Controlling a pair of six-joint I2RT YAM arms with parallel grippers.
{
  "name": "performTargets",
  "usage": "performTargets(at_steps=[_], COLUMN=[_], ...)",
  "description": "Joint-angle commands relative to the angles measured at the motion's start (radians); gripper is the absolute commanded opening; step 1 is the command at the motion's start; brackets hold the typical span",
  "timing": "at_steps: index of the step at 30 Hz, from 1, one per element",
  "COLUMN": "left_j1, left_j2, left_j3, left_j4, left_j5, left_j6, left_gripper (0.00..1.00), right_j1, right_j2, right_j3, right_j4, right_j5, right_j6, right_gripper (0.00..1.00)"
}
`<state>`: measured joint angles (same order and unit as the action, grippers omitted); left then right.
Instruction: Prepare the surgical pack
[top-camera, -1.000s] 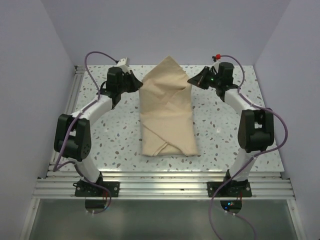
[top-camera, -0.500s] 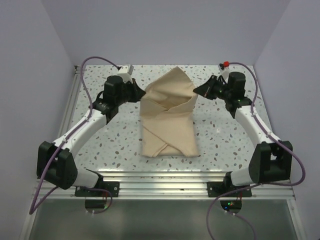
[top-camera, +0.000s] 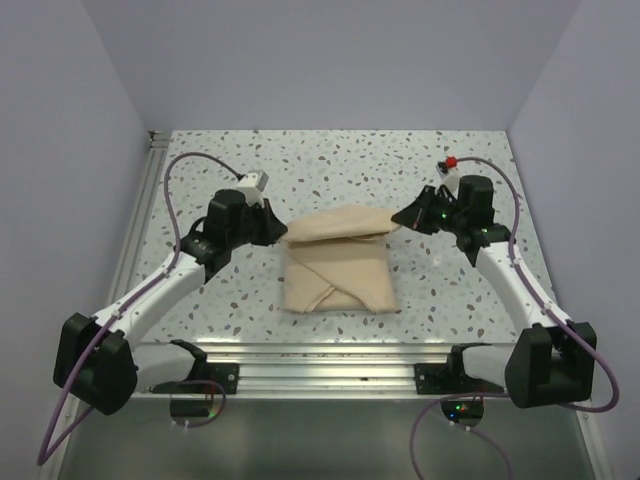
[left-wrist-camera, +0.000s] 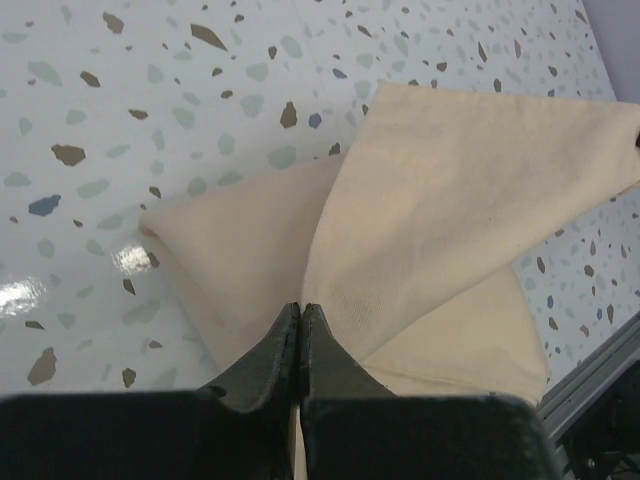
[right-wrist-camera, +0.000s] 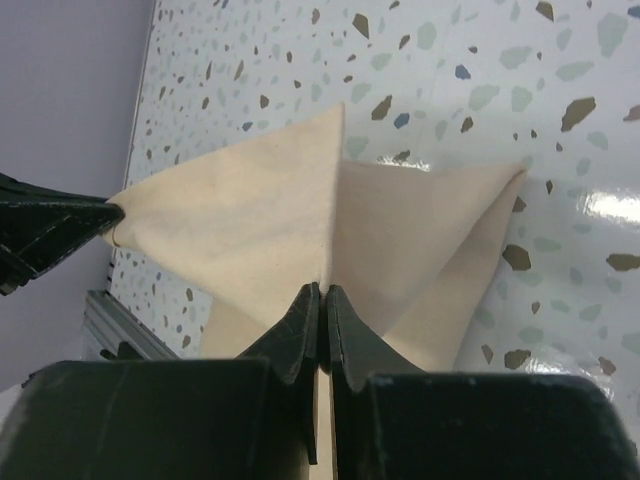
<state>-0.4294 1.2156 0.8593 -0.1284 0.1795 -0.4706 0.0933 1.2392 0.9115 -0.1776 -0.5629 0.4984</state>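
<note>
1. Top view: the surgical pack (top-camera: 338, 275) lies mid-table, a tan bundle with diagonal folds across its top. The left gripper (top-camera: 281, 233) reaches in from 9 o'clock and the right gripper (top-camera: 399, 221) from 3 o'clock. Each is nipped tight on one end of the far flap (top-camera: 338, 222), which stretches between them along the pack's 12 o'clock edge. I read this as the fold-over of that flap, partly done. Bare table (top-camera: 330, 165) opens wide toward 12 o'clock. Toward 6 o'clock the rail (top-camera: 330, 352) runs near the pack's near edge, so there is less room on that side.
2. Left wrist: the left gripper (left-wrist-camera: 301, 310) has its fingers pressed together with cloth caught at the tips. The flap (left-wrist-camera: 460, 180) fans away taut, and a lower layer of the pack pokes out toward 9 o'clock. Speckled table (left-wrist-camera: 150, 90) lies beyond, and the rail (left-wrist-camera: 600, 375) shows at 4 o'clock.
3. Right wrist: the right gripper (right-wrist-camera: 322, 292) pinches its end the same way, jaws closed on the fold. The flap (right-wrist-camera: 240, 210) spans across to the left gripper's dark tip (right-wrist-camera: 60, 225) at 9 o'clock. Next, I judge, both hands must travel toward 6 o'clock together with even tension, lay the flap flat on the bundle and then let go. An uneven pull could skew the fold or drag the pack toward the rail
</note>
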Motion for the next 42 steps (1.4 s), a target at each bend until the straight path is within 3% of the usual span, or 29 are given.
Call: performTargets(at_steps=[1,16,26,33,36,39,42], left_j1=[-0.040,-0.178,-0.201,-0.203,-0.201,-0.203,-0.204], left_j2=[-0.062,-0.179,-0.127,-0.056,0.010,-0.005,-0.099], left_j3=[-0.065,-0.322,-0.457,-0.496,-0.477,-0.488,-0.505], left_j4=[-0.011,-0.040,0.027,0.104,0.113,0.150,0.130], left_j5=[0.009,-0.069,-0.155,-0.228,-0.271,-0.284,-0.330], left_j6=[-0.034,-0.166,-0.220,-0.237,-0.238,-0.256,-0.272], left_gripper=[0.00,0.00,0.03,0.04,0.00,0.01,0.16], right_j1=[0.002,0.002,0.008,0.045,0.075,0.111,0.135], right_j2=[-0.067,-0.265,-0.284,-0.310,-0.311,-0.314,-0.348], right_j3=[-0.055,-0.390,-0.577,-0.611,-0.614,-0.615,-0.593], right_j4=[-0.057,-0.088,-0.014,0.006,0.003,-0.006,-0.048], right_j5=[0.027,0.057,0.069,0.090,0.101,0.113,0.162], right_j6=[-0.037,0.023,0.075,0.109,0.120,0.129,0.129], right_gripper=[0.00,0.00,0.03,0.02,0.02,0.06,0.24])
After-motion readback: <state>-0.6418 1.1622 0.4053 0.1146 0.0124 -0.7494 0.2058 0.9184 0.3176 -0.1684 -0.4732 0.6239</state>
